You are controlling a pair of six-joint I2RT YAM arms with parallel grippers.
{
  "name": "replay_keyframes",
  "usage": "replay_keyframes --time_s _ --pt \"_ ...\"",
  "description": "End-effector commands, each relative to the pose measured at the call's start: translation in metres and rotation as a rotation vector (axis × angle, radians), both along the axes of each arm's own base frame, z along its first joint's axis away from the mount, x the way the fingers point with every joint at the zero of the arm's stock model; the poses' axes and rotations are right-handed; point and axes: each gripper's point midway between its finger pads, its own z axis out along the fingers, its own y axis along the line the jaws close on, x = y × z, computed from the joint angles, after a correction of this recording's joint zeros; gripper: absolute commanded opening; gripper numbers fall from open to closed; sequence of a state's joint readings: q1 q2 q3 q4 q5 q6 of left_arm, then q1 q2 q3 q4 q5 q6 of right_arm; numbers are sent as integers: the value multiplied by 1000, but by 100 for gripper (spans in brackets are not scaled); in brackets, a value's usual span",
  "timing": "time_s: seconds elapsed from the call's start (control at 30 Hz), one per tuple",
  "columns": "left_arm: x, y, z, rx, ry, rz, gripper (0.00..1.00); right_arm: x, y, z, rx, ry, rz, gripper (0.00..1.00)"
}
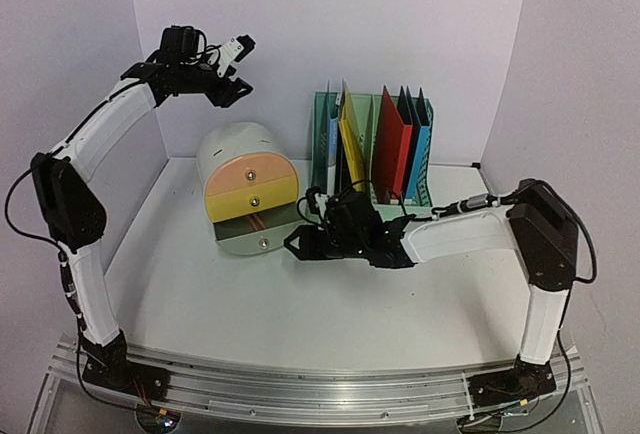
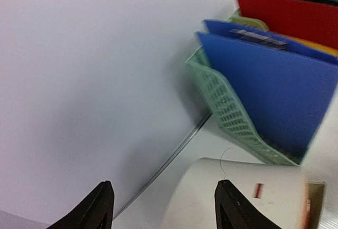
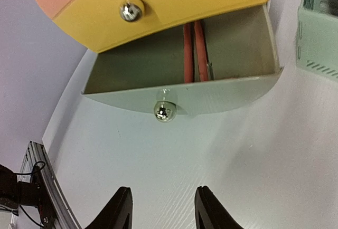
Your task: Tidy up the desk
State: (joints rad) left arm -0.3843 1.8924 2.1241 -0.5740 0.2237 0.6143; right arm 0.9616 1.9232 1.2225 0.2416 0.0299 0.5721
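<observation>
Since the bottom drawer [image 3: 211,94] of the round drawer unit [image 1: 232,149] stands pulled out with 2 red sticks [image 3: 193,49] lying inside, probably pens or pencils, the tidying looks close to finished but not done. The desk [image 1: 250,324] fills the lower half of the top view, with the drawer unit at centre left and the green file rack [image 1: 322,124] at centre right against the back wall, coloured folders [image 1: 392,149] upright in its slots. No loose item shows on the tabletop, though the right arm hides part of it. The right claw [image 3: 163,197] sits low at the centre of the top view, just in front of the open drawer, fingers apart and holding nothing, near its knob [image 3: 165,111]. The left claw [image 2: 163,200] hangs high in the upper left, above the drawer unit, fingers apart and empty. What is left, by my reading, is to push that drawer shut; the orange drawer [image 1: 250,172] and yellow drawer [image 1: 252,199] above it look closed
</observation>
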Motion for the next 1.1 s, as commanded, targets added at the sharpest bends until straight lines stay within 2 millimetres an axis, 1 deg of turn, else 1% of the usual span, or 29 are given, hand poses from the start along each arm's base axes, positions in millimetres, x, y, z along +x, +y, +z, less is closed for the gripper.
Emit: replay_keyframes --time_s 0.0,0.1,0.2,0.3,0.37,0.47,0.57,0.67,0.8,0.97,1.07 --pt "57 22 -42 26 51 155 64 13 30 -12 97 73 -57 40" --pt "66 20 -49 14 10 161 62 20 42 -30 93 85 -52 39" --pt "67 18 -66 19 29 158 61 29 51 -49 76 87 -67 38" --pt "62 18 -85 46 61 141 60 38 59 -62 67 73 -81 36" --pt "57 20 -90 66 60 135 59 45 67 -65 74 54 -73 36" --pt "47 21 -106 95 82 111 59 51 79 -69 83 27 -52 36" --pt "39 21 -118 113 98 88 59 57 87 -64 96 -3 -48 36" --pt "33 21 -128 127 114 72 59 63 89 -56 104 -41 -58 36" --pt "25 21 -138 133 137 53 59 77 90 -47 112 -97 -86 36" --pt "21 19 -145 132 154 38 59 93 100 -43 134 -137 -101 35" --pt "21 19 -146 131 157 36 59 100 106 -36 157 -150 -122 33"
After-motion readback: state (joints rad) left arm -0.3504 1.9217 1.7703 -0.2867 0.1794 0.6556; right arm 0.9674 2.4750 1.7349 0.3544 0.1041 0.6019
